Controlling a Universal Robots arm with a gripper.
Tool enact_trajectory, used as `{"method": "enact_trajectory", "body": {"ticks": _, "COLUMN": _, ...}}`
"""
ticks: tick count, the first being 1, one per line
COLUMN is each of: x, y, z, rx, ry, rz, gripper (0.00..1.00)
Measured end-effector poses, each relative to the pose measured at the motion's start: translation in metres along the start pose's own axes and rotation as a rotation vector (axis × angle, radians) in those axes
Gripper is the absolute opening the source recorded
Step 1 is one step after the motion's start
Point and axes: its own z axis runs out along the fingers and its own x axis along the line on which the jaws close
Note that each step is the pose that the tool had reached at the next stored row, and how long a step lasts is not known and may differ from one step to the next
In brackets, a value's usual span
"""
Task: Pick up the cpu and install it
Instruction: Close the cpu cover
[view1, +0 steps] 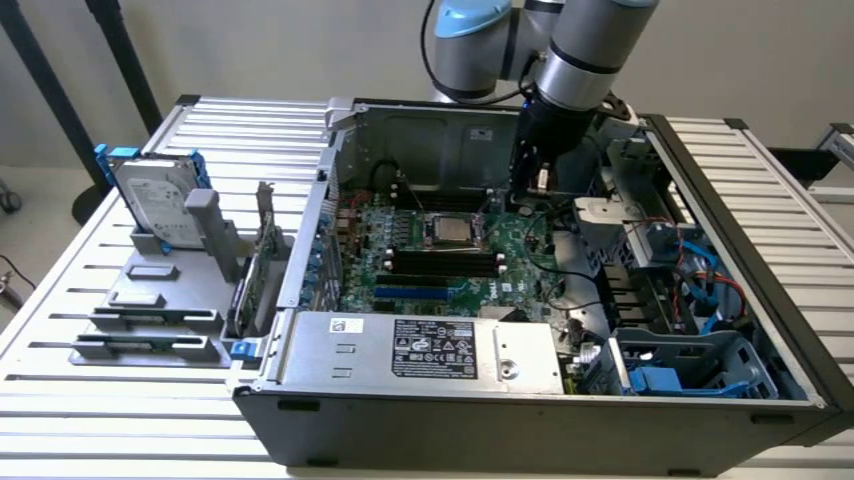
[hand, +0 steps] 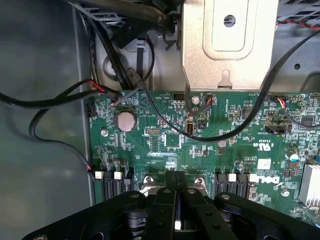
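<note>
Inside the open computer case (view1: 747, 340) on the slatted desk (view1: 120, 420), the cpu (view1: 451, 232) lies flat in its socket on the green motherboard (view1: 501, 265), near the middle of the exterior view. A metal frame runs round the chip, and its silver-grey top faces up.

The arm (view1: 587, 50) comes down into the case from the top of the frame. The jaws hang over the board up and to the exterior view's right of the cpu, apart from it. They are pressed together and pinch nothing. In the wrist view the two black fingers (hand: 167, 200) meet along one seam above the motherboard (hand: 165, 140). Beyond them sit a round coin battery (hand: 125, 120) and a bare metal bracket (hand: 227, 45), with black cables (hand: 60, 100) looping across the board's edge.

Black memory slots (view1: 441, 262) run just below the cpu in the exterior view. The labelled power supply (view1: 427, 350) fills the near side of the case. At the exterior view's left, outside the case, a hard drive with blue rails (view1: 154, 195) stands upright in a grey holder (view1: 154, 320).
</note>
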Motion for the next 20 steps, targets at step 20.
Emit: {"method": "enact_trajectory", "body": {"ticks": 20, "x": -0.003, "y": -0.0365, "z": 0.005, "rx": 0.0311, "ry": -0.0188, "rz": 0.004, "gripper": 0.11}}
